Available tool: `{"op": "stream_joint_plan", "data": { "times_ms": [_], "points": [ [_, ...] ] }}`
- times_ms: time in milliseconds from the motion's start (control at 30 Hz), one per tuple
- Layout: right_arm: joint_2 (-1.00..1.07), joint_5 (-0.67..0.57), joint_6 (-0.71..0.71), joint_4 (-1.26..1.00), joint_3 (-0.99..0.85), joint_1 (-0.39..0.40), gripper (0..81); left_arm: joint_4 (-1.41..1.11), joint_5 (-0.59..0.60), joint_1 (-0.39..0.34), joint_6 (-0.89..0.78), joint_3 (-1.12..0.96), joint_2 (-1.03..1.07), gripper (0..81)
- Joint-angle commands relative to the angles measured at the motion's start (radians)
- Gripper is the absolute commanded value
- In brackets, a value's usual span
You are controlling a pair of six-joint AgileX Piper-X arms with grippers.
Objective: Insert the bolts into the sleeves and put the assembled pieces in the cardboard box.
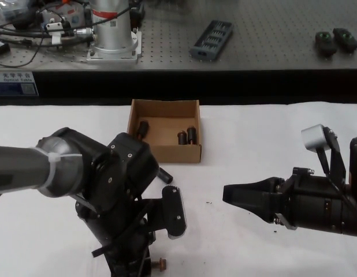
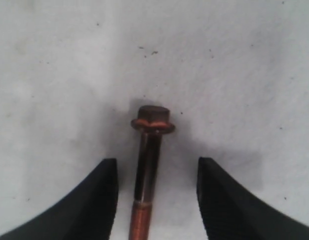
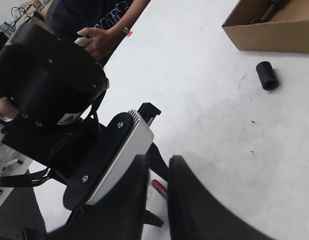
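The left gripper [image 2: 157, 166] hung over the bolt [image 2: 147, 165], fingers spread wide on either side of the shank, apparently lined up to pinch it. The bolt lay flat on the white table [image 2: 59, 65], its long axis running along the gripper's reach and its head pointing away from the wrist. The right gripper [image 3: 158, 167], nearly closed and empty, sat nearby. A sleeve [image 1: 165, 173] lay just before the box [image 1: 164, 104].

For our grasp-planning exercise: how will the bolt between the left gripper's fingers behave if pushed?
The bolt looks like solid metal: probably stiff, heavy for its size. Its round shank lies flat, so a nudge may roll it, curving around the wider head.
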Motion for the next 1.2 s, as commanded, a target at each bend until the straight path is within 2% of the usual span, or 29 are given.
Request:
{"op": "stream_joint_plan", "data": {
  "times_ms": [0, 300, 600, 867, 967, 1033, 1167],
  "points": [
    [0.000, 0.021, 0.013, -0.039, -0.002, -0.005, 12.5, 0.003, 0.018, -0.007, -0.022, -0.013, 0.000, 36.3],
    [0.000, 0.065, 0.013, -0.039, -0.002, -0.005, 12.5, 0.003, 0.016, -0.044, -0.027, -0.013, 0.000, 34.5],
    [0.000, 0.065, 0.013, -0.039, -0.002, -0.005, 12.5, 0.003, -0.072, -0.044, -0.038, -0.013, 0.000, 18.1],
    [0.000, 0.065, 0.013, -0.039, -0.002, -0.005, 12.5, -0.005, -0.072, -0.044, -0.083, -0.013, 0.000, 3.3],
    [0.000, 0.065, 0.013, -0.039, -0.002, -0.005, 12.5, -0.019, -0.072, -0.044, -0.104, -0.013, 0.000, 1.1],
    [0.000, 0.065, 0.013, -0.039, -0.002, -0.005, 12.5, -0.037, -0.072, -0.044, -0.212, -0.013, 0.000, 1.1],
    [0.000, 0.059, -0.018, 0.010, -0.011, -0.007, 12.4, -0.078, -0.036, -0.007, -0.627, -0.013, 0.000, 0.6]
  ]
}}
